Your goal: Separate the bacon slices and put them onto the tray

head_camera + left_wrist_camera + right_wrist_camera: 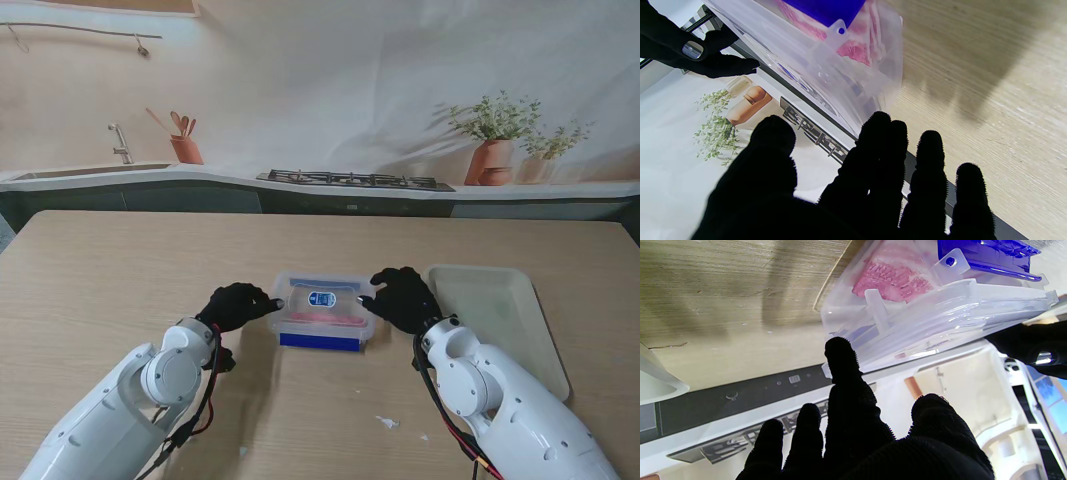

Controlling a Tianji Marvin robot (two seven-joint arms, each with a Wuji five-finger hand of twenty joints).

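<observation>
A clear box point(322, 312) is sitting on the table point(120, 270) between the two hands, and its lid is carrying a small blue and white label point(322, 299) whose writing is too small to read. Blue clips are showing on the box: one along its side nearer to me and one along the far edge of the lid. Through the clear walls pink bacon point(322, 319) is showing, lying inside the box; the wrist views are showing the same pink, white-streaked slices point(853, 50) point(893, 280) pressed against the plastic.

The lid is sitting on the box, so the bacon is lying shut inside, none of it on the tray. The tray point(505, 320), pale and shallow, is lying just to the right of the box, and nothing is showing in its bare bed.

The left hand point(238, 305), gloved in black, is reaching at the left end of the box, its fingertips point(878, 128) spread apart and holding nothing; whether they are touching the plastic I cannot tell. The right hand point(403, 297) is hovering over the right end of the box, its fingers point(840, 353) also spread, one raised close to the lid's edge, with nothing held.

A few small white scraps point(386, 422) are lying on the table nearer to me.
</observation>
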